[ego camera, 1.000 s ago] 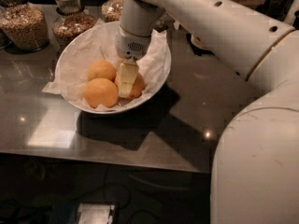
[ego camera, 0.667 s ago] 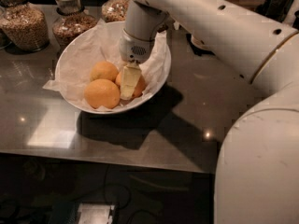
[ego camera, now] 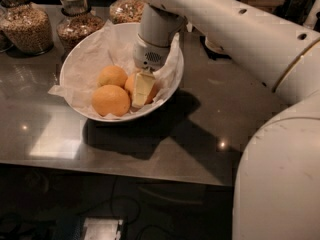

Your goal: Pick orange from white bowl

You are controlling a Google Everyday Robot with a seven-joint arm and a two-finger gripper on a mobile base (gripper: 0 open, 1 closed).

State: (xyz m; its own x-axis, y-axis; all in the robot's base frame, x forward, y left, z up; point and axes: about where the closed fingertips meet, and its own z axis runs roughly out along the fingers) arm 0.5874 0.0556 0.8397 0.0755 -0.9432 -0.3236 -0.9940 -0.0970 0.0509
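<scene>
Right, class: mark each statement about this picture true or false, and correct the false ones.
1. The gripper is down inside the bowl. True.
2. The bowl holds one fruit only. False: it holds three, the orange among them.
3. Paper lines the bowl. True.
4. The gripper hangs over the jars. False: it is at the orange, the rightmost fruit.
5. The jars stand behind the bowl. True.
</scene>
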